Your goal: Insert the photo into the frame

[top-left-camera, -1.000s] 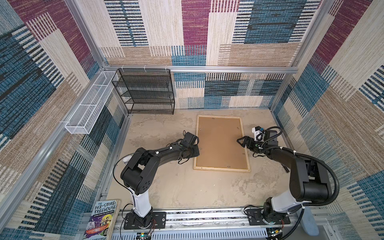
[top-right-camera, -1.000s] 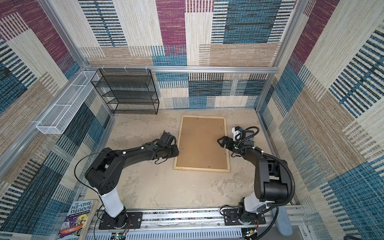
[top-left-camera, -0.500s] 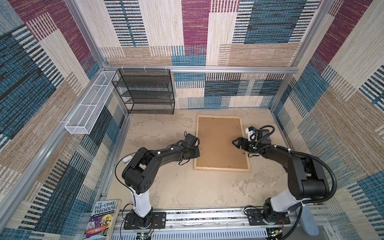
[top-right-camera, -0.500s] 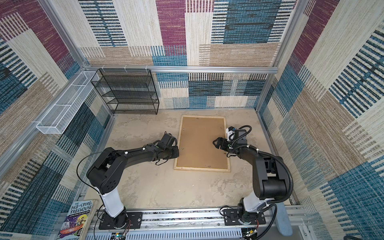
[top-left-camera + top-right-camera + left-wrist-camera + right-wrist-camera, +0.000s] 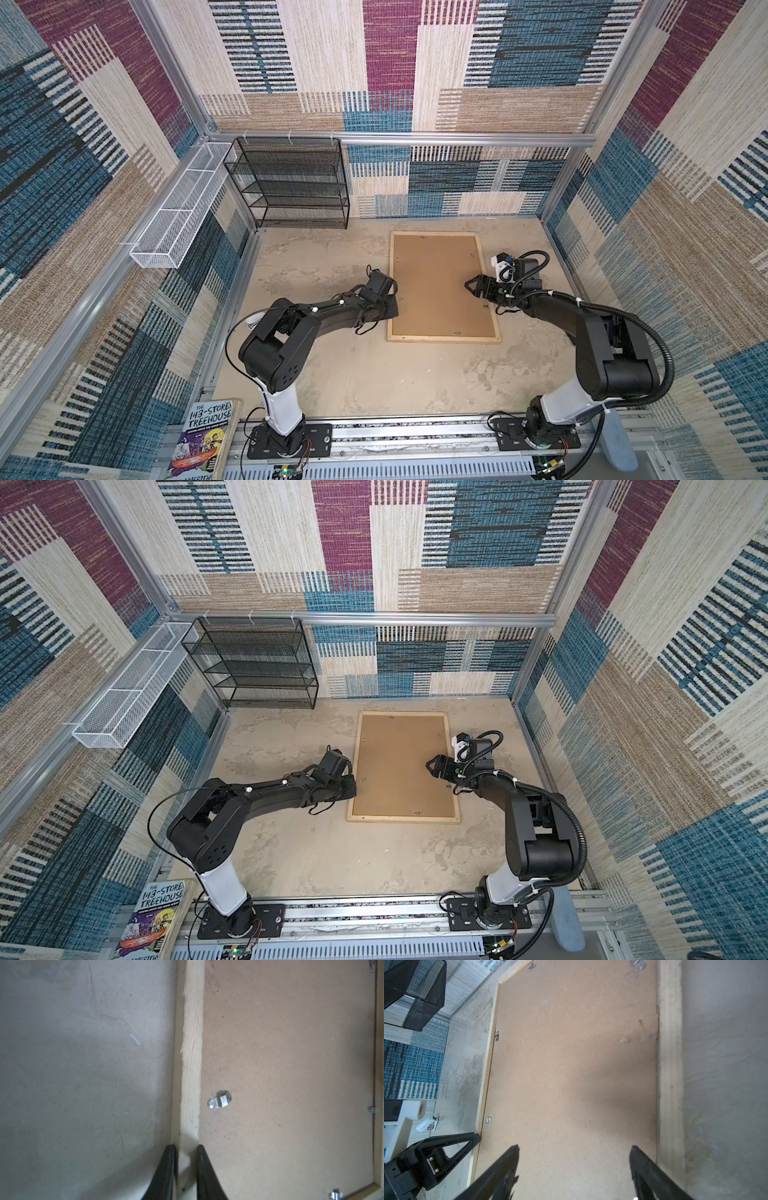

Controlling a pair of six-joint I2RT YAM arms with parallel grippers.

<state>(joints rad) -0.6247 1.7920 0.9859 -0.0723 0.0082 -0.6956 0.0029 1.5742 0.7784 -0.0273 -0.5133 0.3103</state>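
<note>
The frame (image 5: 444,339) lies flat and back-up on the tabletop (image 5: 353,382). Its long axis runs twelve to six in both top views, and the brown backing board (image 5: 436,286) sits inside the pale rails. The photo? Nowhere in sight, not on the tabletop and not in either wrist view. Whether it is under that board, I cannot tell.

The left jaws are nearly closed and pinch the nine-o'clock rail, one finger on the tabletop side and one on the board side. In the left wrist view the fingertips (image 5: 166,1167) hug the wood strip, with a small metal tab (image 5: 219,1102) just ahead on the board. The right jaws are spread wide with nothing in them. They hang over the board just inside the three-o'clock rail and point towards nine.

So the left arm (image 5: 324,311) pins the frame and the right is the free one, nearer the board's three-o'clock edge. I'd judge the board has to come out before any print goes in.

As for containers, the black mesh rack (image 5: 291,183) stands at eleven o'clock from the frame and its shelves look bare. Nothing shows in the white wire basket (image 5: 174,216) at ten. A book (image 5: 205,432) leans at seven, off the tabletop.
</note>
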